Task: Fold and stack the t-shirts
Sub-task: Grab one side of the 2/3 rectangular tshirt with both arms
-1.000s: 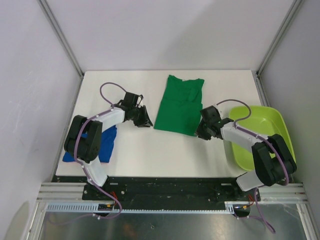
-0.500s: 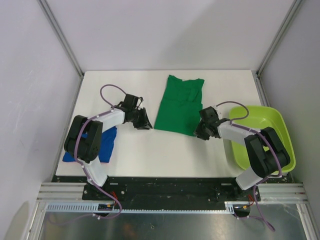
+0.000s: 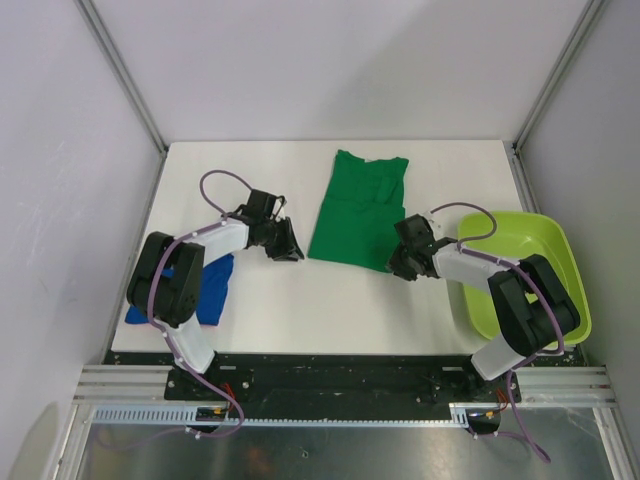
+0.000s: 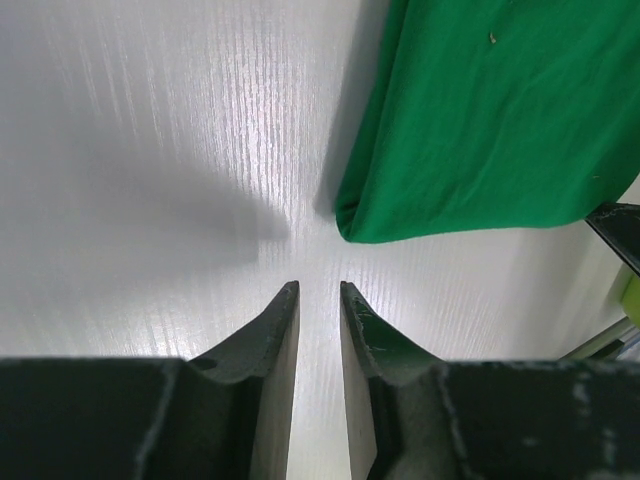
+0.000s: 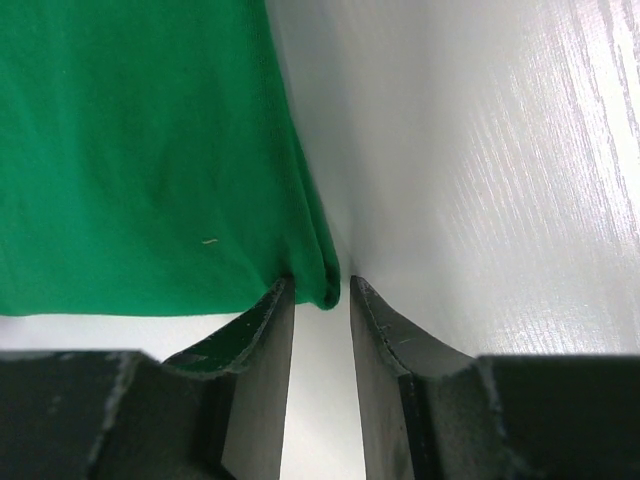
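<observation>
The dark green t-shirt [image 3: 358,210] lies folded into a long strip in the middle of the white table. My left gripper [image 3: 292,246] sits low just left of the shirt's near left corner. In the left wrist view that gripper [image 4: 319,287] is open by a narrow gap with only bare table between the fingers, and the green t-shirt [image 4: 480,130] starts a little ahead. My right gripper [image 3: 398,262] is at the near right corner. In the right wrist view it [image 5: 320,285] stands open, with the green t-shirt [image 5: 140,150] corner poking between its tips. The blue t-shirt [image 3: 215,285] lies crumpled at the near left, partly under the left arm.
A lime-green plastic tub [image 3: 520,270] stands at the right edge of the table, under the right arm. Bare white table [image 3: 300,310] stretches between the two arms in front of the green shirt. Grey walls enclose the table at the back and on both sides.
The right gripper has come down a little at the green shirt's near right corner. The left gripper has edged slightly toward the near left corner. Both shirts lie as before.
</observation>
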